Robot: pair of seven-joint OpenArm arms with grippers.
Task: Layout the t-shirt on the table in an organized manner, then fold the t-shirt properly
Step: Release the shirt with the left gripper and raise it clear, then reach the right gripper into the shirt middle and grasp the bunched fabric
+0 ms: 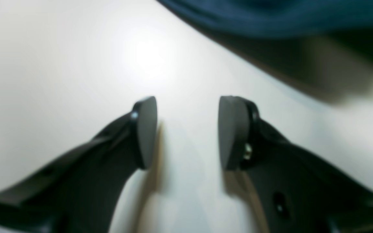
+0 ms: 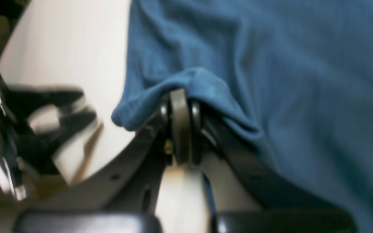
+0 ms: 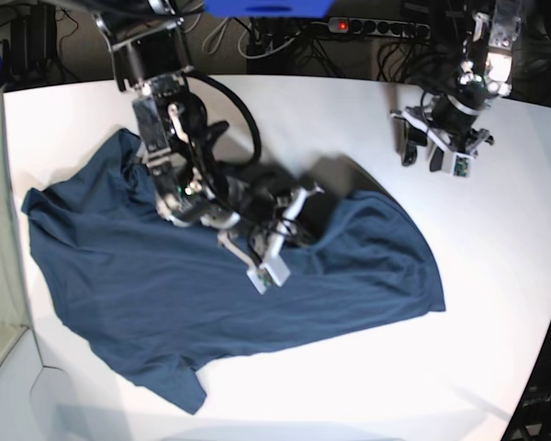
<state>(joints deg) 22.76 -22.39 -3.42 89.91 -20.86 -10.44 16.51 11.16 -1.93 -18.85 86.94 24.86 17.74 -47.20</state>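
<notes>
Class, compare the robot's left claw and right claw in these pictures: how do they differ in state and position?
The left claw is open and empty; the right claw is shut on a fold of the t-shirt. The left claw hovers over bare table, away from the cloth; the right sits at the shirt's middle. Both are black.

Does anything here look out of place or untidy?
Yes. The t-shirt lies crumpled and askew on the table, with uneven edges, not spread flat. The right hand is shut on a bunched fold of it. The left hand is open over bare table, apart from the cloth.
</notes>
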